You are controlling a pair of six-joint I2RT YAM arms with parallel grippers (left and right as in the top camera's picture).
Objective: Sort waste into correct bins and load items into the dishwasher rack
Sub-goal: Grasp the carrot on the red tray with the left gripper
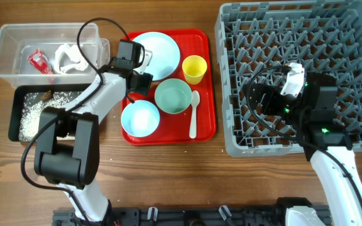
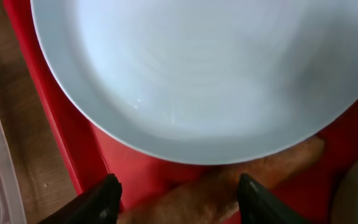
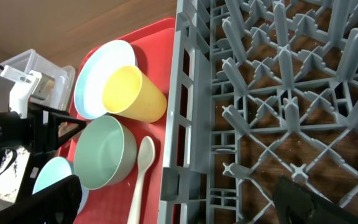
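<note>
**A:** Carrot (image 2: 229, 186) check: where's it sitting relative to your left claw (image 2: 182, 202)?

**B:** Right between the fingers, mate. Your claw's about half open and closing, nothing pinched. The carrot lies flat on the red tray (image 2: 73, 143), with the blue plate (image 2: 204, 68) rim just past the fingertips.

**A:** And your right claw (image 3: 179, 205)?

**B:** Spread wide, gripping nothing, hanging over the grey rack (image 3: 272, 93). The yellow cup (image 3: 132, 93) is across the rack wall from it.
</note>
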